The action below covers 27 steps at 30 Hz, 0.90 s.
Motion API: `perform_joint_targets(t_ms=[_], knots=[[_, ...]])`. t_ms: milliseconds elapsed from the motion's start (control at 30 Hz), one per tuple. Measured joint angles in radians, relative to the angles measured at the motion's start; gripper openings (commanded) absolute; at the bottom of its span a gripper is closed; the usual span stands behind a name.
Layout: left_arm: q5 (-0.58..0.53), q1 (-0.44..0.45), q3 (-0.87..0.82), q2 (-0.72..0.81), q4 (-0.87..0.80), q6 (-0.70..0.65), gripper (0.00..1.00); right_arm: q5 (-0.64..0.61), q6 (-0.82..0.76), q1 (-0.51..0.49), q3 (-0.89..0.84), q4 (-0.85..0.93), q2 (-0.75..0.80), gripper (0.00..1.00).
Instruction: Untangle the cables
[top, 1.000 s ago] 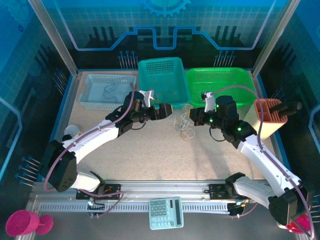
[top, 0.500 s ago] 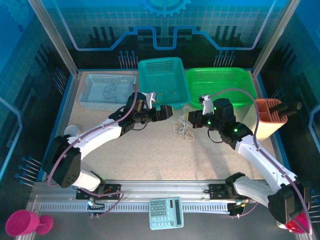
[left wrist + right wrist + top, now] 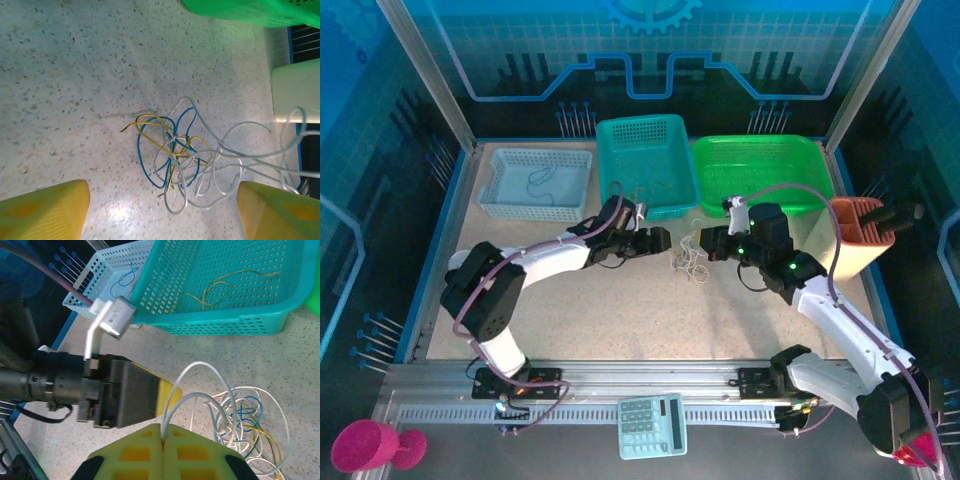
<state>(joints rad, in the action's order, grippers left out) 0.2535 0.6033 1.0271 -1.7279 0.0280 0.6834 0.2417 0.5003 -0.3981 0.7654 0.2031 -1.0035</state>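
The cables (image 3: pixel 692 262) lie as a small tangle of white, yellow and blue wires on the speckled table, just in front of the teal basket. In the left wrist view the tangle (image 3: pixel 180 155) lies flat between and a little beyond my left gripper (image 3: pixel 162 215), whose yellow fingers (image 3: pixel 45 210) stand wide open on either side of it. My left gripper (image 3: pixel 660 240) sits just left of the tangle. My right gripper (image 3: pixel 162 432) is shut on a white cable (image 3: pixel 200 363) that arches up from the tangle (image 3: pixel 245 415). My right gripper (image 3: pixel 688 243) faces the left one closely.
The teal basket (image 3: pixel 645 165) holds loose yellow wires (image 3: pixel 215 287). A pale blue basket (image 3: pixel 535 182) holds a blue wire. A green basket (image 3: pixel 760 170) and an orange holder (image 3: pixel 860 225) stand at the back right. A calculator (image 3: pixel 652 425) lies on the front rail.
My left gripper has dropped nearer and to the right, up to the tangle. My right gripper has hardly moved sideways, still pinching the white cable.
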Motion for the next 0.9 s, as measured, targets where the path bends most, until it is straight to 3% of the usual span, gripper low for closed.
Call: perform_joint_targets(t_ms=[200,367,767,900], knots=[[-0.014,0.011,0.071,-0.107,0.010,0.025,0.71,-0.002,0.005,0.000,-0.002,-0.003,0.003,0.00],[-0.022,0.011,0.105,-0.168,0.019,0.050,0.60,-0.002,0.008,0.000,-0.013,-0.003,0.008,0.00],[-0.029,0.018,0.150,-0.206,0.042,0.068,0.00,-0.007,0.010,0.001,-0.024,-0.005,0.016,0.00],[-0.029,0.020,0.150,-0.206,0.044,0.059,0.00,-0.020,0.016,0.010,-0.036,-0.006,0.018,0.00]])
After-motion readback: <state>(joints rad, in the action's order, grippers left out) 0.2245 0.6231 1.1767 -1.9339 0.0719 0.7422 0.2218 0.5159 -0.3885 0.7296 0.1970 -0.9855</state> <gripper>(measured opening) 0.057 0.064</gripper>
